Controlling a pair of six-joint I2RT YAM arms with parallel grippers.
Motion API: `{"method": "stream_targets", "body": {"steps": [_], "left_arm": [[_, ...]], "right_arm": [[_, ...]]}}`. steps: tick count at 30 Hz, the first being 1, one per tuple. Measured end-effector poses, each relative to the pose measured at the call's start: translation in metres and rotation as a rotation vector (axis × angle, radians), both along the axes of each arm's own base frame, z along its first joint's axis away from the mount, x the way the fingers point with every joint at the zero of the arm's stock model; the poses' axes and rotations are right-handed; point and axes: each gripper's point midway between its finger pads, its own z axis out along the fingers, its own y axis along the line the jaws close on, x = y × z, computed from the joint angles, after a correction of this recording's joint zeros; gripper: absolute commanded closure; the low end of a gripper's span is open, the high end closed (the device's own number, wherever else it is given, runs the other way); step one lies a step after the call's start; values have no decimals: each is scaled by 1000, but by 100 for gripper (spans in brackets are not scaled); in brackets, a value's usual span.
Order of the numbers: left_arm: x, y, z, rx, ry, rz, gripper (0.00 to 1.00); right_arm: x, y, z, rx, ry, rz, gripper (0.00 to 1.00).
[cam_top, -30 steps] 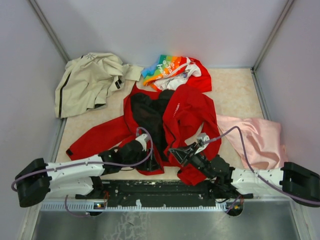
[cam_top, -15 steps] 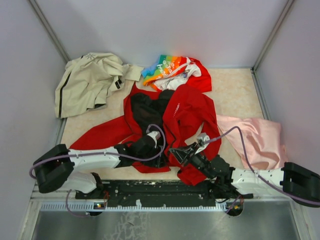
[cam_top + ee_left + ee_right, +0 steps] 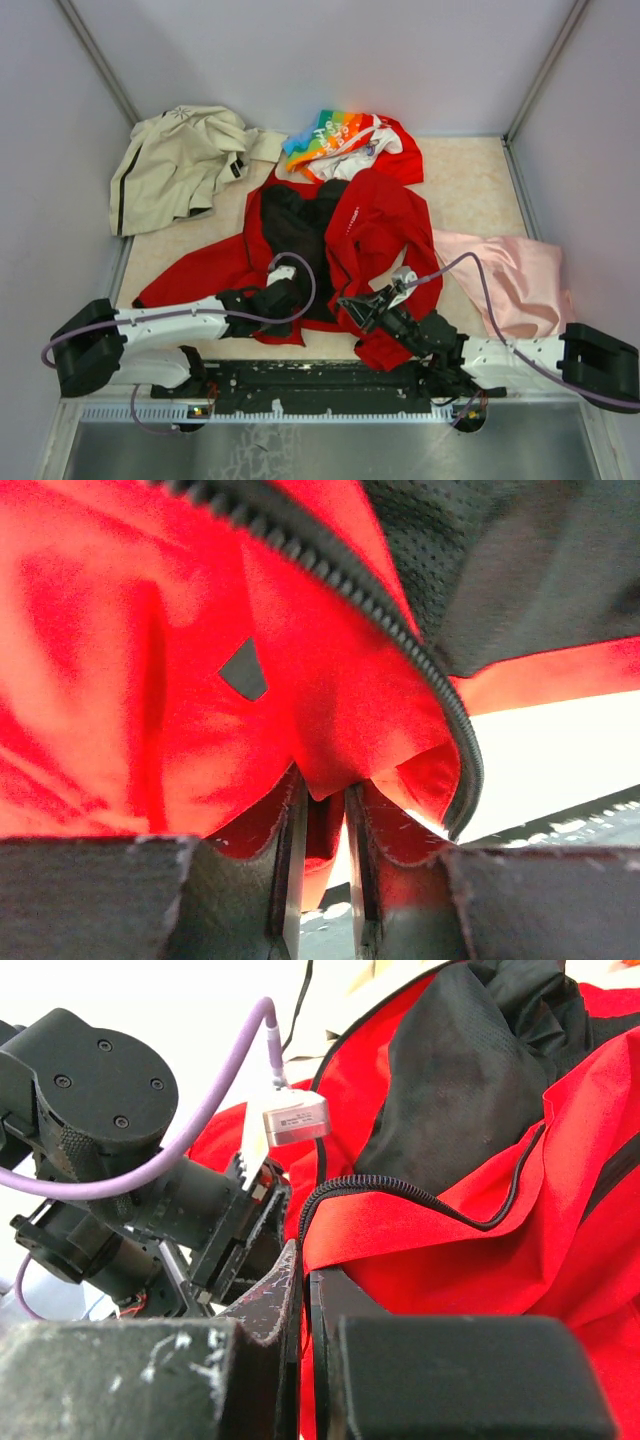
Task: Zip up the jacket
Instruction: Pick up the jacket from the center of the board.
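Jacket [image 3: 375, 225]: lies open on the bench [image 3: 460, 190], mid-field, collar toward the far wall, hem toward the arm bases. Black lining [image 3: 295, 225] is exposed at centre-left. One sleeve [image 3: 200, 275] is stretched out to the left; the right front panel is bunched and folded over itself. Front not zipped; the two zipper edges lie apart.

Zipper [image 3: 350, 590]: in the left wrist view, dark teeth run diagonally along the red edge and curl down at the hem corner.

Left end effector [image 3: 320, 810]: at the near hem, left of centre. Jaws almost together, with a fold of red jacket fabric pinched between the fingers [image 3: 288, 870]. Grasping the jacket.

Right end effector [image 3: 302, 1260]: at the near hem, right of centre, just beside the left one. Jaws clenched tight; the zipper-edged fabric runs straight down into the fingertips, and a fold is held raised off the bench. Grasping the jacket edge.

Surroundings: beige jacket [image 3: 175, 165] far left, apart from the red one. Rainbow-printed garment [image 3: 335, 135] touches the collar end. Pink cloth [image 3: 515, 275] lies to the right, just beside the red panel.
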Motion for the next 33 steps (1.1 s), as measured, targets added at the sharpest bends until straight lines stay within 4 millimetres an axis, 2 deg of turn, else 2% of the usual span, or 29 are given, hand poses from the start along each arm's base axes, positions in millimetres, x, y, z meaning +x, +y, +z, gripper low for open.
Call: {"method": "stream_targets", "body": {"steps": [2, 5, 10, 13, 17, 20, 25, 33], "left_arm": [[3, 13, 0, 50, -18, 32, 72], [5, 30, 1, 112, -37, 68, 64], [4, 34, 10, 107, -45, 72, 51], [2, 33, 20, 82, -45, 68, 47], [2, 27, 40, 26, -62, 62, 45], [-1, 20, 48, -11, -60, 43, 42], [-11, 12, 42, -7, -23, -3, 38], [-20, -17, 36, -18, 1, -73, 31]], "right_arm": [[0, 0, -2, -5, 2, 0, 100], [0, 1, -3, -11, 4, 1, 100], [0, 1, -6, -18, 7, 2, 100], [0, 1, -6, -20, 8, 2, 100], [0, 1, -7, -21, 9, 2, 100], [0, 2, -7, -23, 9, 3, 100], [0, 2, -6, -17, 10, 5, 100], [0, 2, -5, -13, 10, 7, 100]]}}
